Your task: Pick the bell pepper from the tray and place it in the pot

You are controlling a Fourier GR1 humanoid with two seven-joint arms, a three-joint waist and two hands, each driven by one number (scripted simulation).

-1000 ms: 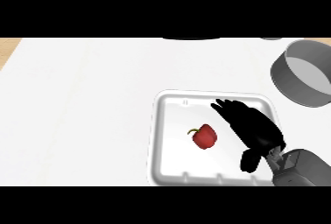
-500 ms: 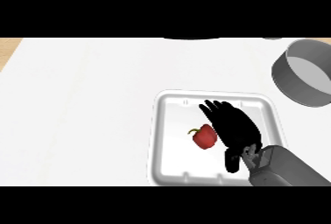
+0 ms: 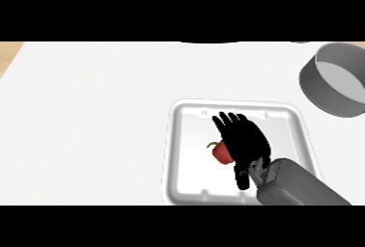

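A red bell pepper (image 3: 221, 152) with a green stem lies in the white tray (image 3: 187, 120) at the lower middle of the head view. My right hand (image 3: 246, 142) hovers flat over the tray with its fingers straight, open, and covers the pepper's right half. The thumb points down toward the tray's near rim. A grey pot (image 3: 336, 79) stands at the far right, away from the tray. My left hand is out of sight.
The white counter (image 3: 92, 120) spreads wide to the left of the tray. A strip of wooden edge (image 3: 8, 50) shows at the far upper left. My right forearm (image 3: 296, 185) comes in from the lower right over the tray's corner.
My right hand has slid left across the tray, from beside the pepper to partly over it. The pepper, tray and pot have stayed put.
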